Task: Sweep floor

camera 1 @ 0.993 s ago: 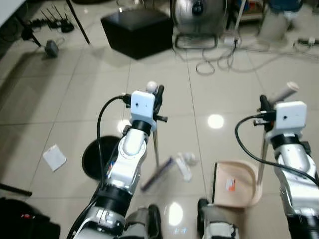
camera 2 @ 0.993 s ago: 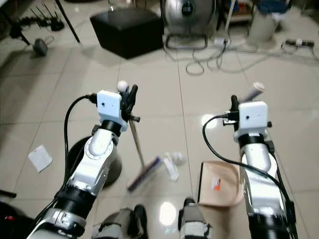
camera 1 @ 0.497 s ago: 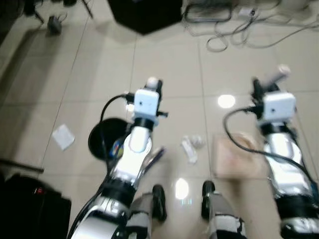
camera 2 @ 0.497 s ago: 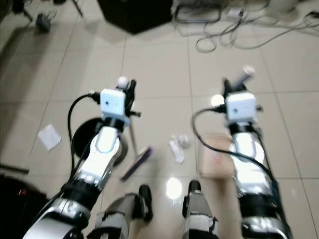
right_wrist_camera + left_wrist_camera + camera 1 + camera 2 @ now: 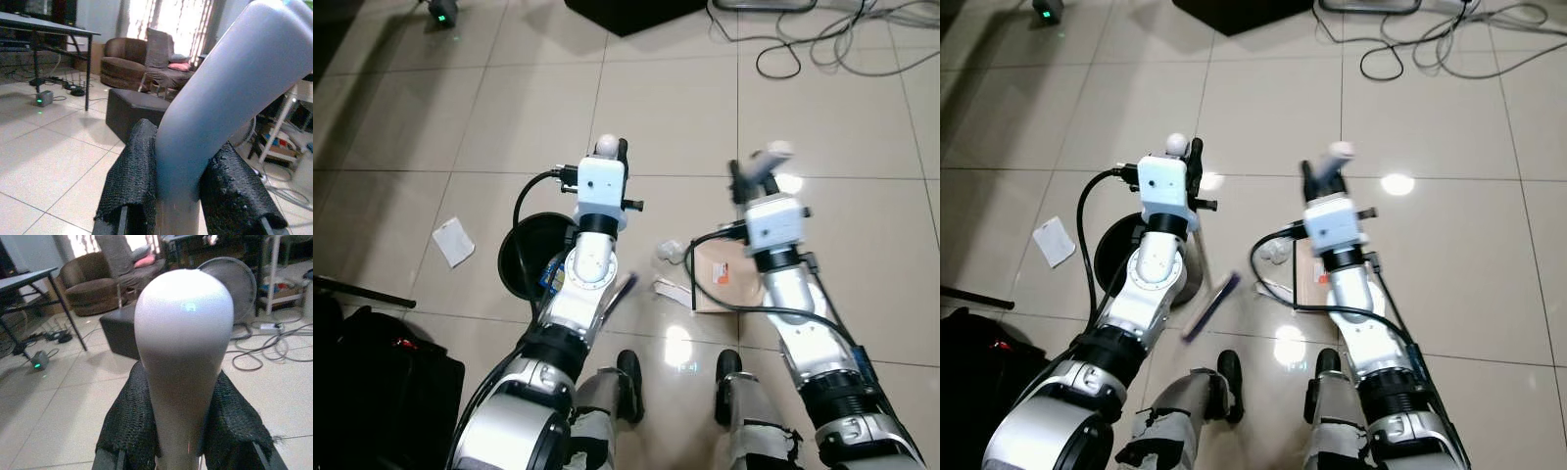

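While we judged both tools light and stiff, left pincer (image 5: 620,152) clamped the broom (image 5: 1207,306) handle top, right pincer (image 5: 1313,176) clamped the dustpan (image 5: 718,288) handle; crumpled paper (image 5: 668,253) looked featherlight.

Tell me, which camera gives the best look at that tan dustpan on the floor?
The left eye view: the dustpan lies flat on the tiles with its orange label facing up, just beside the right arm. In the right eye view that arm covers most of it. The right wrist view catches its grey handle, clamped between the right gripper's black fingers.
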Controlling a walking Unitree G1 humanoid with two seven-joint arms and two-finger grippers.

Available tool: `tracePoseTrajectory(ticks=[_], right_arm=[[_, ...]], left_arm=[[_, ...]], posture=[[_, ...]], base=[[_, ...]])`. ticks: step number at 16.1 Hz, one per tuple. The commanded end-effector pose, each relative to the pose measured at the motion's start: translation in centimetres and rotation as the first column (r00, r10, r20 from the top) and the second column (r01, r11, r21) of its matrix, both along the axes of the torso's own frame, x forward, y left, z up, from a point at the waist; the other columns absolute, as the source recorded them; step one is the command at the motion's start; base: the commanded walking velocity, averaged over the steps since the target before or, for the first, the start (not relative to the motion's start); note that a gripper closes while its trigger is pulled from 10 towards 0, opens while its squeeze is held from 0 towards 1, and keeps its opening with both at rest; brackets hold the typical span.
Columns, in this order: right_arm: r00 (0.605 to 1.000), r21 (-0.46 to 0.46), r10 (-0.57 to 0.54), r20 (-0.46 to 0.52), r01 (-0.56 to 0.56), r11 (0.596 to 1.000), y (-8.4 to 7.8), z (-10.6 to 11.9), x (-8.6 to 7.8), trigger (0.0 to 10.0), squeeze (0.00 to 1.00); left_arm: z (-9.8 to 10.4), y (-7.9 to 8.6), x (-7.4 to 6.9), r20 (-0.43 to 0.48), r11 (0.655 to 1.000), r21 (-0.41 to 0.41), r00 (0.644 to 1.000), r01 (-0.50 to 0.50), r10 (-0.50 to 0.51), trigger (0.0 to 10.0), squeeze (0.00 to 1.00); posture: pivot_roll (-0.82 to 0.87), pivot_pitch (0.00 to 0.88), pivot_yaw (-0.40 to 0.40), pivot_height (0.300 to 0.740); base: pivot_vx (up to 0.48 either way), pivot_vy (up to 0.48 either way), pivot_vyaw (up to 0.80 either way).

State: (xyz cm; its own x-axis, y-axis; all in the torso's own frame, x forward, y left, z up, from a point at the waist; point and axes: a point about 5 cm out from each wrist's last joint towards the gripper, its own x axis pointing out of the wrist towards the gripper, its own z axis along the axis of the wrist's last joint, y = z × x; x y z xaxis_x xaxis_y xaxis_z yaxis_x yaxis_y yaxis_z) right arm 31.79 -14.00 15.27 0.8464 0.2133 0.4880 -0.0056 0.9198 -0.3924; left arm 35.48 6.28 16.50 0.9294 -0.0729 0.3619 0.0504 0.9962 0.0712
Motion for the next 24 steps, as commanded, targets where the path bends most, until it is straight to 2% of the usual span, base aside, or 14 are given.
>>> tracePoseTrajectory(ticks=[1,3,4,8,10,15,17,18,22,24], right_arm=[[0.997,-0.018,-0.013,-0.071,0.012,1.000,0.0,-1.9,-0.5,10.0,0.00],[0.999,-0.045,-0.009,-0.045,0.007,0.999,-0.3,-1.5,-0.5,10.0,0.00],[1.000,-0.029,0.000,-0.024,-0.001,1.000,-0.8,-0.8,-0.5,10.0,0.00],[0.999,0.128,0.048,0.000,-0.048,0.991,-2.6,1.8,-1.1,10.0,0.00],[0.998,0.128,0.063,-0.004,-0.062,0.990,-3.2,2.4,-1.7,10.0,0.00],[0.991,-0.061,0.082,-0.108,-0.089,0.994,-5.2,2.5,-3.0,10.0,0.00],[0.992,-0.090,0.024,-0.124,-0.036,0.995,-6.1,2.0,-3.3,10.0,0.00],[0.991,-0.079,0.013,-0.130,-0.023,0.997,-6.2,1.6,-3.4,10.0,0.00],[0.992,-0.077,0.006,-0.128,-0.016,0.997,-3.4,-1.4,-3.1,10.0,0.00],[0.995,-0.067,0.001,-0.104,-0.008,0.998,-2.0,-1.8,-2.7,10.0,0.00]], left_arm=[[-0.6,0.3,0.1,-0.022,0.999,0.002,0.999,-0.046,0.046,10.0,0.00],[-0.5,-0.4,0.4,-0.031,0.998,-0.006,0.998,-0.057,0.057,10.0,0.00],[-0.2,-0.7,0.5,-0.025,0.999,-0.016,0.998,-0.050,0.050,10.0,0.00],[0.3,-1.0,0.8,-0.017,0.999,-0.041,0.999,-0.032,0.032,10.0,0.00],[0.3,-0.9,1.0,-0.020,0.999,-0.045,0.999,-0.026,0.025,10.0,0.00],[0.4,-0.4,1.4,-0.019,0.999,-0.038,0.999,-0.028,0.027,10.0,0.00],[0.2,-0.6,1.3,-0.023,0.999,-0.035,1.000,-0.022,0.021,10.0,0.00],[0.1,-0.6,1.2,-0.025,0.999,-0.035,0.999,-0.022,0.022,10.0,0.00],[-0.8,-0.7,1.0,-0.083,0.994,-0.083,0.994,-0.072,0.065,10.0,0.00],[-1.0,-0.9,1.0,-0.105,0.988,-0.115,0.991,-0.098,0.087,10.0,0.00]], posture=[[0.14,0.448,0.225,0.740],[0.13,0.438,0.226,0.740],[0.12,0.436,0.225,0.740],[0.07,0.412,0.216,0.740],[0.06,0.410,0.213,0.740],[0.03,0.378,0.203,0.740],[0.04,0.370,0.204,0.740],[0.04,0.368,0.209,0.740],[0.07,0.375,0.229,0.740],[0.08,0.379,0.234,0.740]], base=[[0.000,0.000,0.00],[0.000,0.000,0.00],[0.000,0.000,0.00],[0.000,0.000,0.00],[0.000,0.000,0.00],[0.000,0.000,0.00],[0.000,0.000,0.00],[0.000,0.000,0.00],[0.000,0.000,0.00],[0.000,0.000,0.00]])
